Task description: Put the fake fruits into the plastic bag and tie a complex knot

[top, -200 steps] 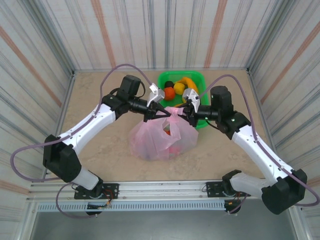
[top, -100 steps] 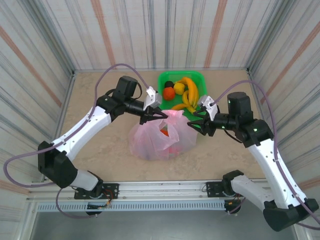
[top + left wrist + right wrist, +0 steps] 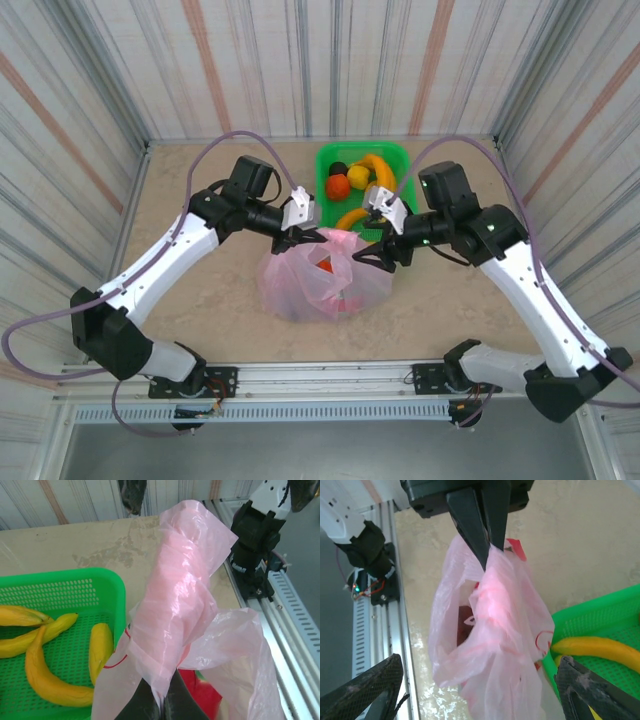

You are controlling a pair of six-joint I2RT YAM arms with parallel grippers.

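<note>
The left gripper (image 3: pixel 296 239) is clamped tight on the pink plastic bag (image 3: pixel 322 285) at its twisted-up top, holding that strand up over the bag's body. A second ago the right gripper (image 3: pixel 368 258) was pinched onto the bag's top as well. It then let go and drew off a short way, and now it sits close beside the bag's right side with its jaws spread wide, gripping nothing.

The bag stands mid-table against the near wall of the green mesh basket (image 3: pixel 325 160), about where it was. A red fruit (image 3: pixel 206 696) shows through its mouth. Bananas (image 3: pixel 378 170) and an orange fruit (image 3: pixel 339 186) lie in the basket.
</note>
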